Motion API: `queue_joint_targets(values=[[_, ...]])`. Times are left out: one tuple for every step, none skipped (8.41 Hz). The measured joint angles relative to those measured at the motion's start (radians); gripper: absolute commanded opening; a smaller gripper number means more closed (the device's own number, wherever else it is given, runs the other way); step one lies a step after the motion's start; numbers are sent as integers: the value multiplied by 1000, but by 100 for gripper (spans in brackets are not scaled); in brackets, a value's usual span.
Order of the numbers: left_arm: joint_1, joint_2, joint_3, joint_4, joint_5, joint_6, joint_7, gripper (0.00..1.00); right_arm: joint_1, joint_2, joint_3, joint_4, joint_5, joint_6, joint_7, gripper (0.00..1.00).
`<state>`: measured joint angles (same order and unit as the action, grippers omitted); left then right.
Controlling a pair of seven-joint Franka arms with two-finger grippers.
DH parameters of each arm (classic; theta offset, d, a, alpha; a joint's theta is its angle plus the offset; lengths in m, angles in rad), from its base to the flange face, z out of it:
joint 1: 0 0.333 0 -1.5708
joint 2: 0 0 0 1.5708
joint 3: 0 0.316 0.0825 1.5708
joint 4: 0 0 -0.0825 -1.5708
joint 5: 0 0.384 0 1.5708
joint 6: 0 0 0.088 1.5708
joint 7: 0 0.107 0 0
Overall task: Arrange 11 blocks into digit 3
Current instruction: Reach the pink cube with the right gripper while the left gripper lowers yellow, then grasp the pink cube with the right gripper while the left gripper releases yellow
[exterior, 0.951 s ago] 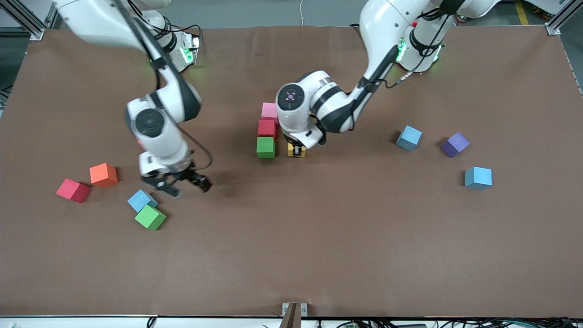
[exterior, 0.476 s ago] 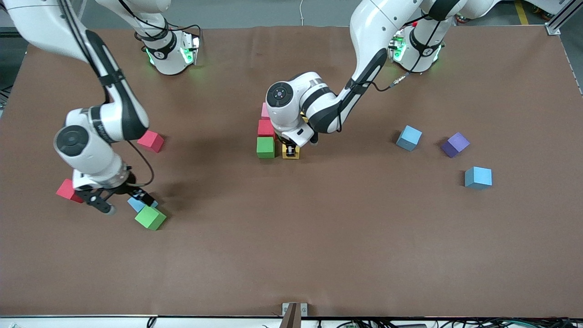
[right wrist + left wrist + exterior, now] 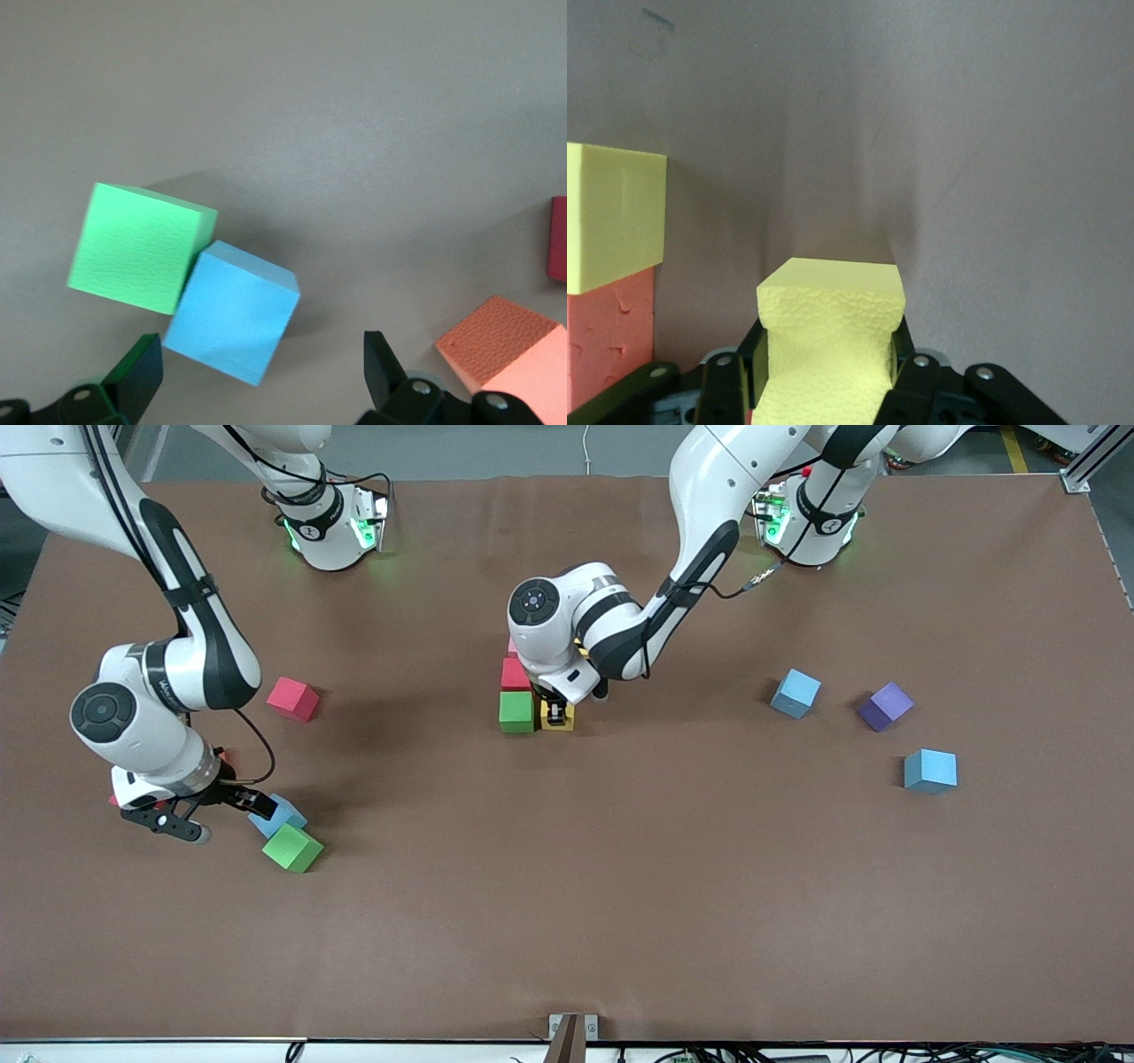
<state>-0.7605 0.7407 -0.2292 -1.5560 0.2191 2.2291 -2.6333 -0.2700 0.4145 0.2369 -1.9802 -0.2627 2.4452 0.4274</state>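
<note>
Cubes (image 3: 516, 691) column runs toward bases | left jaws grip yellow cube (image 3: 557, 716) | right jaws wide apart

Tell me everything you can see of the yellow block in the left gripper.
The yellow block is a matte foam cube with a pebbled face, pinched so hard that its sides dent inward. The left gripper holds it low at the table, close beside the green block of the started figure; contact between them cannot be told.
</note>
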Motion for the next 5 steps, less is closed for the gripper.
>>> queue_joint_targets(values=[[-1,5,0,9,0,7,0,27,-8,5,0,-3,0,-5,-24,100],[-2,14,0,22,0,8,0,27,-8,5,2,-19,0,-13,-29,100],[-4,21,0,33,1,8,0,27,-8,-9,5,-59,0,-12,-30,100],[-7,23,5,37,1,7,0,27,-8,-54,6,-126,0,-11,-30,100],[-11,23,13,39,1,7,0,27,-8,-121,7,-201,0,-12,-30,100]])
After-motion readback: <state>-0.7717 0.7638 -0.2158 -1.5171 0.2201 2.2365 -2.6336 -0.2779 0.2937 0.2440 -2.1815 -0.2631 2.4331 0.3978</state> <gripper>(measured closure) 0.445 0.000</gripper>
